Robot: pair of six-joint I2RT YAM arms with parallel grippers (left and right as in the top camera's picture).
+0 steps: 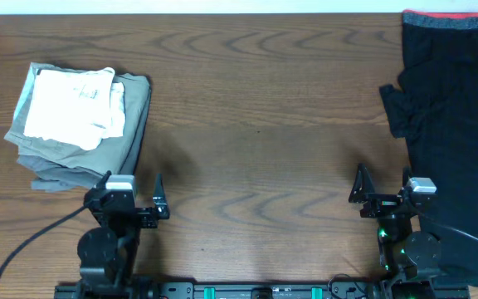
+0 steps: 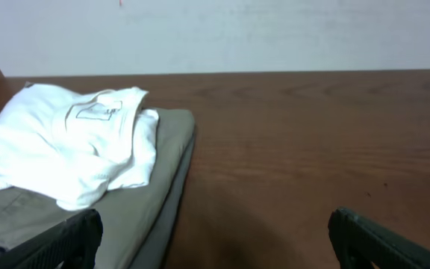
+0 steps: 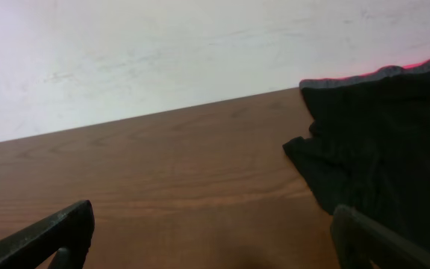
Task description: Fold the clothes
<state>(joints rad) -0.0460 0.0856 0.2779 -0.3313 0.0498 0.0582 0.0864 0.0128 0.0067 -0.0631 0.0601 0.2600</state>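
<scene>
White T-shirt (image 1: 73, 106) lies folded and rumpled atop khaki trousers (image 1: 137, 112), far left on the counter (image 1: 256, 124), stopping short of their right edge. Black garment (image 1: 455, 108) overhangs the right edge. I read both the left gripper (image 1: 132, 179) and the right gripper (image 1: 384, 174) jaws as released, near edge. Wide wood shows between the piles.

Soft, even light. The white T-shirt (image 1: 71, 104) glows very bright. A faint shadow lies on the table (image 1: 256, 124) just right of it.
</scene>
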